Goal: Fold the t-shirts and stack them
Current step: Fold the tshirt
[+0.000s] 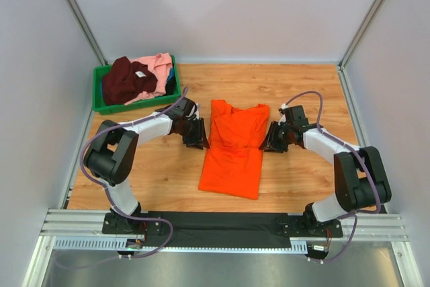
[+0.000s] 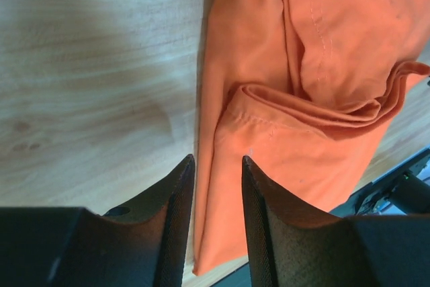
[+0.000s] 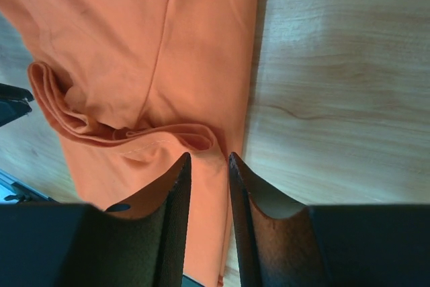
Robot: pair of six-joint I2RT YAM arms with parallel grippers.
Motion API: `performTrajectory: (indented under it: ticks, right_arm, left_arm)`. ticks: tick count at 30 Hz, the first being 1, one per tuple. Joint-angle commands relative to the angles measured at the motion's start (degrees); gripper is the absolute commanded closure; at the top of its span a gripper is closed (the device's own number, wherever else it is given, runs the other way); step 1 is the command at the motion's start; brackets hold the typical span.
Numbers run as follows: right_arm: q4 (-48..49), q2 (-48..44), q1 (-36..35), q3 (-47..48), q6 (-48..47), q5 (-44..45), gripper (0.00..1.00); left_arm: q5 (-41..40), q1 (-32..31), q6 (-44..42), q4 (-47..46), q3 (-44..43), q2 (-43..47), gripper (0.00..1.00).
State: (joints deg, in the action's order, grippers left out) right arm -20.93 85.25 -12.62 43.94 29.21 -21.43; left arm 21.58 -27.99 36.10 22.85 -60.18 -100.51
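A bright orange t-shirt (image 1: 232,149) lies flat in the middle of the wooden table, its sides folded inward into a long narrow shape. My left gripper (image 1: 198,136) is low at the shirt's left edge. In the left wrist view this gripper (image 2: 218,159) stands open, with the orange t-shirt's (image 2: 295,99) edge showing in the gap. My right gripper (image 1: 272,140) is at the shirt's right edge. The right wrist view shows it (image 3: 208,156) open over the orange t-shirt's (image 3: 134,52) folded edge. A dark maroon t-shirt (image 1: 127,80) and a light pink t-shirt (image 1: 160,65) lie crumpled in the bin.
The green plastic bin (image 1: 101,107) sits at the back left corner of the table. Grey walls close in the left, back and right sides. A metal rail (image 1: 222,233) with both arm bases runs along the near edge.
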Motion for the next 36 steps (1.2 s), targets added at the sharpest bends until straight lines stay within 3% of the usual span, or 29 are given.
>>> performTrajectory:
  ticks: [1,12,18,20,21,22,36]
  right_arm:
    - [1.9,1.2,-0.2,1.7,-2.8,1.1,0.69]
    - [3.9,3.7,-0.2,1.4,-3.4,0.4,0.73]
    - [5.1,4.3,-0.2,1.1,-2.9,0.7,0.8]
    - [5.1,4.8,-0.2,1.3,-2.7,1.0,0.89]
    - [5.1,4.9,-0.2,1.2,-2.6,1.6,0.98]
    - [5.1,4.7,-0.2,1.1,-2.5,1.8,1.0]
    - [4.7,2.2,-0.2,-0.3,-1.7,5.6,1.0]
  left_arm:
    - [2.7,0.0,-2.2,-2.2,-3.7,-1.6,0.59]
    - [4.1,0.0,-2.2,-4.8,-4.0,-4.4,0.63]
    - [3.6,0.0,-1.6,-4.9,-4.8,-6.2,0.81]
    - [4.0,0.0,-1.2,-5.3,-4.9,-6.5,0.9]
    - [4.0,0.0,-1.1,-5.3,-4.9,-6.5,0.97]
    - [4.0,0.0,-0.9,-5.4,-4.9,-6.5,1.0]
    - [-2.6,0.0,2.3,-4.6,-2.8,-3.6,1.0]
